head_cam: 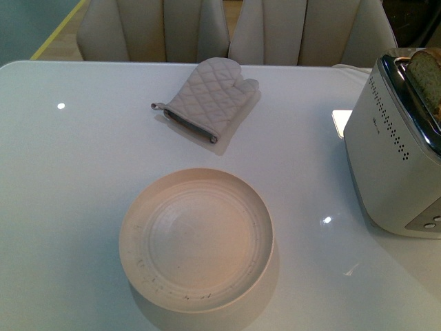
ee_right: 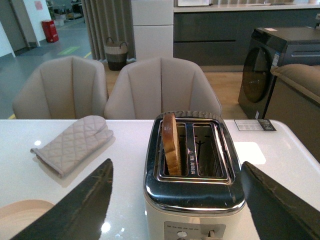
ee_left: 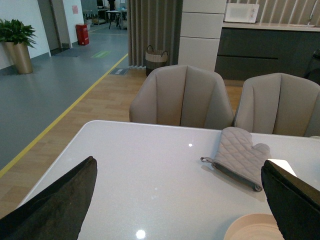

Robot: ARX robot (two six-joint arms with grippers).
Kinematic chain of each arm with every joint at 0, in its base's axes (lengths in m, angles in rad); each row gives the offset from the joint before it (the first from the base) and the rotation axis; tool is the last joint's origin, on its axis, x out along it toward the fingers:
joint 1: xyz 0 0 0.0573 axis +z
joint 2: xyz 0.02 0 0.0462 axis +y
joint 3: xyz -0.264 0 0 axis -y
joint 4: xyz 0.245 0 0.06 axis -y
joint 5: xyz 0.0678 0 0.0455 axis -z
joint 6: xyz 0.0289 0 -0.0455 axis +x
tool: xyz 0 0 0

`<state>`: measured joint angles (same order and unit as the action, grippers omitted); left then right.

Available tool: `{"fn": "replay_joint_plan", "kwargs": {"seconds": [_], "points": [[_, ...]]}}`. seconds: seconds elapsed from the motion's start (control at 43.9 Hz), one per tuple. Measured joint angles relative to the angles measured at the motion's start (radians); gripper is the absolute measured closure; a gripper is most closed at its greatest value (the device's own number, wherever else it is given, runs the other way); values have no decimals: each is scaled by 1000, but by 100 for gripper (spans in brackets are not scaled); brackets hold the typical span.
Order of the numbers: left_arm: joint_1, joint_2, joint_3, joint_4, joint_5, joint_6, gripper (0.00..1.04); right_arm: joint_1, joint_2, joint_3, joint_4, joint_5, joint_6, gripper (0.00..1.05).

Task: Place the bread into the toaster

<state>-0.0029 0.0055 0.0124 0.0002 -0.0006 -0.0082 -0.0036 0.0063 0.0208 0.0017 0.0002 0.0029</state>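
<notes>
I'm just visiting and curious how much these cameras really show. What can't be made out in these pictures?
- Toaster, front view: its far side is cut off by the picture edge.
- Bread, right wrist view: the lower part is hidden inside the slot.
- Toaster buttons, both views: too small to read.
- Plate, left wrist view: mostly cut off by the edge.
- Both arms: absent from the front view.

Overhead front, low wrists (shared mitt point(head_cam: 210, 96))

Glossy white table point(head_cam: 76, 179), two beige chairs point(ee_left: 182, 97) behind, wood floor point(ee_left: 95, 102) with yellow line, dark cabinets point(ee_right: 215, 32)
</notes>
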Motion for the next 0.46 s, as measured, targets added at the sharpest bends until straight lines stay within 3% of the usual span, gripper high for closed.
{"fn": "replay_joint_plan", "kwargs": {"seconds": [0.114, 0.455], "points": [[0, 0, 0, 0, 0, 0, 7, 0, 0, 0, 0, 0, 0, 7], [0, 0, 0, 0, 0, 0, 7, 0, 0, 0, 0, 0, 0, 9]]}}
